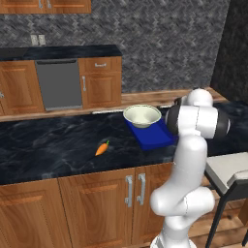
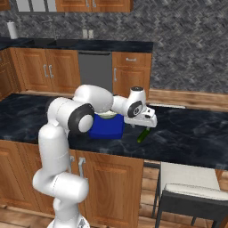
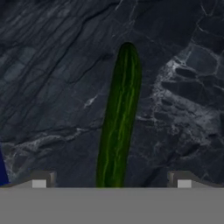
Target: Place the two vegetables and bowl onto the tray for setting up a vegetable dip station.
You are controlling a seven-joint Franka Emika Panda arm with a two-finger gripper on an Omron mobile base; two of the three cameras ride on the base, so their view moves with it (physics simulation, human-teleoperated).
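Note:
A dark green elongated vegetable (image 3: 119, 122) lies on the black marble counter (image 3: 52, 87), just right of the blue tray (image 2: 107, 129). My gripper (image 3: 111, 181) hangs right above it, open, with one fingertip on each side of its near end; in the right base view the gripper (image 2: 147, 126) hovers over the green vegetable (image 2: 143, 135). The cream-white bowl (image 1: 142, 115) sits on the far part of the blue tray (image 1: 152, 135). Well left of the tray, the small orange carrot (image 1: 101, 148) lies alone on the counter.
A grey-seated chair (image 2: 191, 182) stands on the floor to the right of the counter's front. Behind the island run wooden cabinets and a steel dishwasher (image 1: 59, 85). A wooden floor shows beyond the counter's far edge.

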